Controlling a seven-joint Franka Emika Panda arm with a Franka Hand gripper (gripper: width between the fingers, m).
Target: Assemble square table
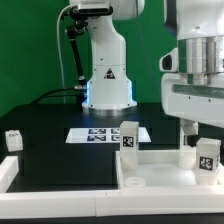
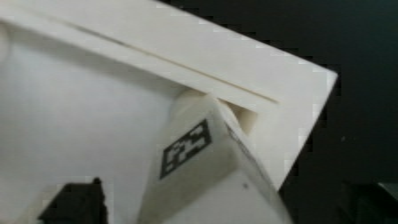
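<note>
Black table [image 1: 45, 150], green backdrop behind the arm's base. Square tabletop panel [image 1: 160, 178] lies flat at the front, toward the exterior view's right. One tagged leg [image 1: 129, 137] stands by its far edge, another [image 1: 207, 155] under the end effector [image 1: 198, 128]. End effector released, jaws spread, holding nothing. Wrist view shows a tagged leg [image 2: 210, 150] against the panel. Parts look like rigid, light, smooth plastic; best gripped across a leg's flat sides. Marker board [image 1: 102, 134] behind. No readable text, only black-and-white tags.
</note>
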